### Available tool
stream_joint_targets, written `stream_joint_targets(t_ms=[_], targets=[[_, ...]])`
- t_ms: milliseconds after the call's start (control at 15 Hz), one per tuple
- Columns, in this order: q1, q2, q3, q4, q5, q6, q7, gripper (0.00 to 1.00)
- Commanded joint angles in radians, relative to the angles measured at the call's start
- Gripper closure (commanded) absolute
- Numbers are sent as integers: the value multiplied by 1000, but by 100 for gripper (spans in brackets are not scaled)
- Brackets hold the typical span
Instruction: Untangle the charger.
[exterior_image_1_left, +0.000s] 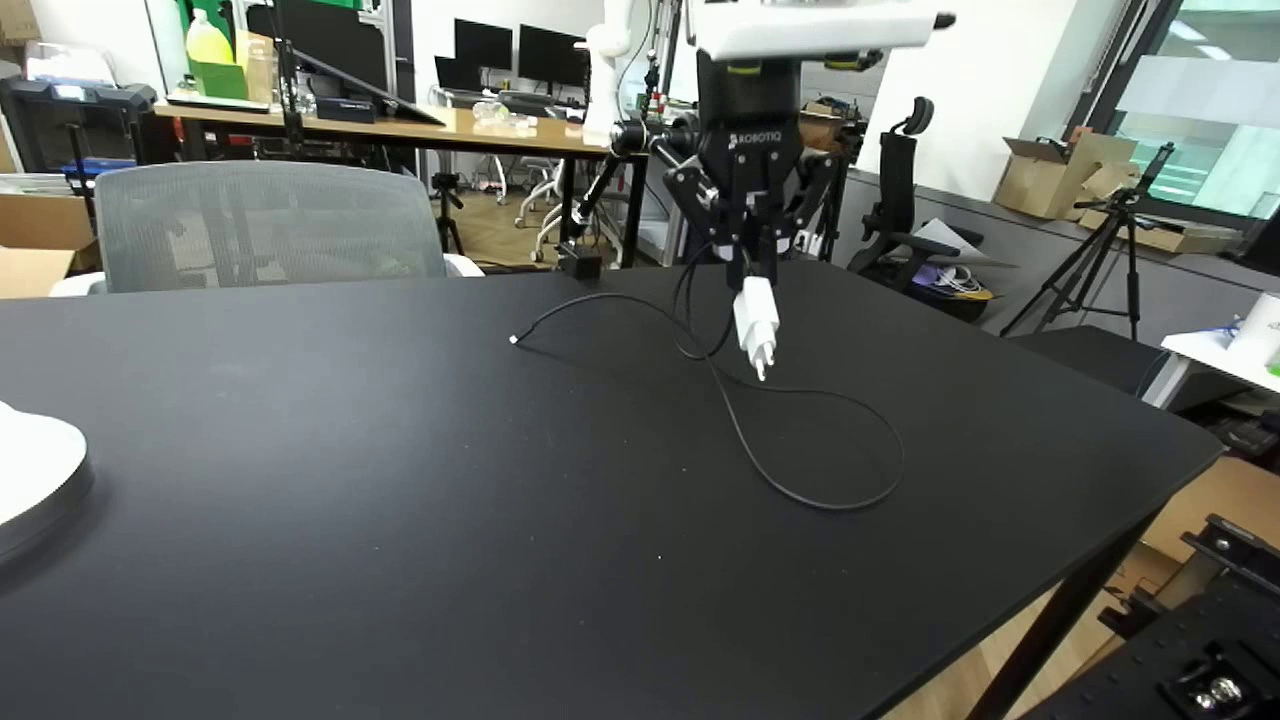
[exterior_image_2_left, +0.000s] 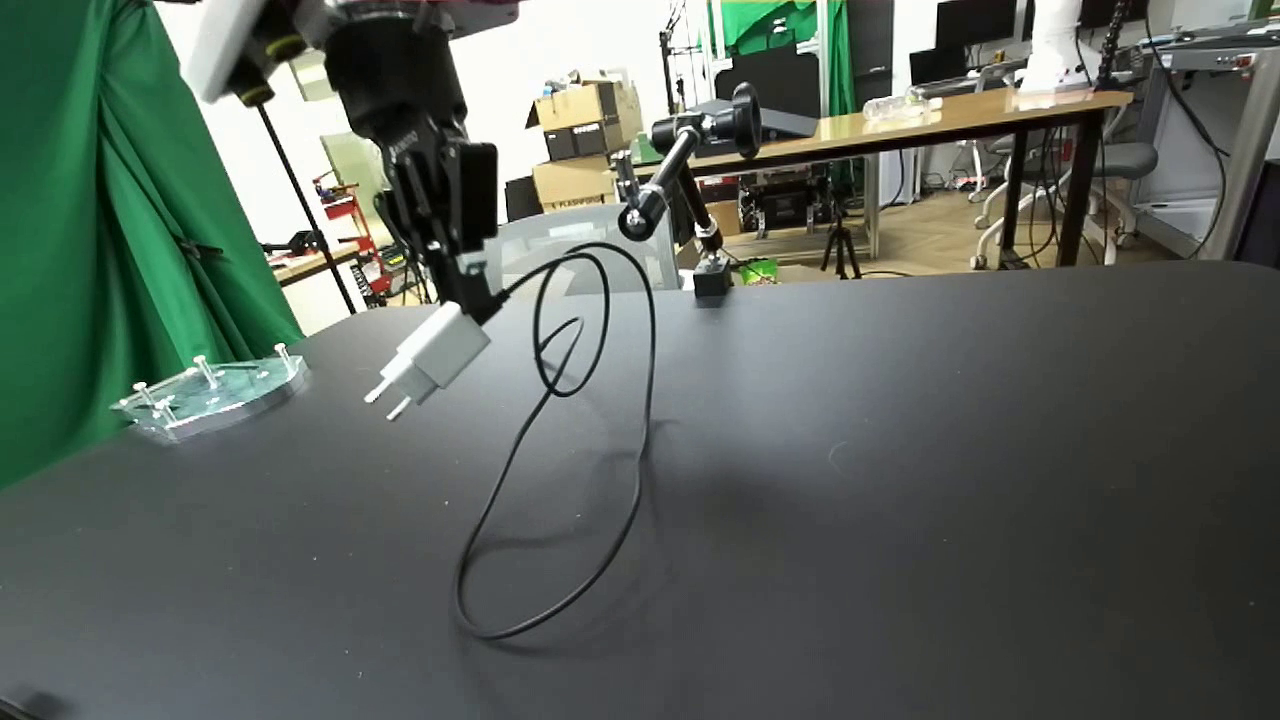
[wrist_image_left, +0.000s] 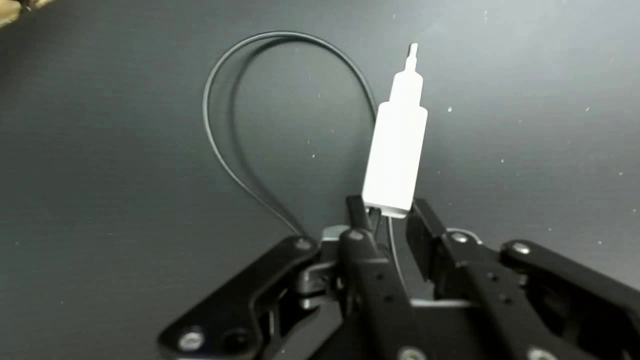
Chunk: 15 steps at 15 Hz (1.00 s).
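Wrist view: end effector (wrist_image_left: 389, 207), mine, qty 1; jaws drawn in on rear of white plug (wrist_image_left: 398, 150), parted no further than plug allows. Hold looks shallow: most of plug juts past jaws.

Item: charger (exterior_image_1_left: 755, 315). Loc.: plug held above desk (exterior_image_1_left: 300, 500), tilted, prongs (exterior_image_2_left: 399, 409) lowest; black cable (exterior_image_2_left: 648, 400) trails from rear. Cond.: part tangled. Small loop (exterior_image_2_left: 606, 315) nr. end effector, wide loop (exterior_image_1_left: 840, 509) lower down, strands crossing between, seen in both exterior views. Free end (exterior_image_1_left: 516, 338) well apart from plug; it touches desk.

Step, in my judgement: undoing small loop. Method: I should raise plug slowly, no jerks, so cable wt. helps the turns drop; then draw plug away from free end, low & steady, letting desk drag straighten wide loop. Rotate against small loop if it twists. Risk: a fast pull may cinch the crossing or slip plug from my grip. If so: stop, set plug down, regrip cable nr. crossing.
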Motion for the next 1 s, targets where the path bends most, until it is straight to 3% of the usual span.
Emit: stream_joint_targets(t_ms=[0, 200, 533, 600, 933], targets=[[-14, -73, 66, 117, -14, -251, -59, 94], [-39, -146, 89, 184, 45, -361, -234, 94], [-110, -242, 38, 56, 176, -303, -636, 94], [-83, -239, -14, 34, 177, -300, -719, 94], [-85, -158, -147, -64, 191, -140, -1136, 94]])
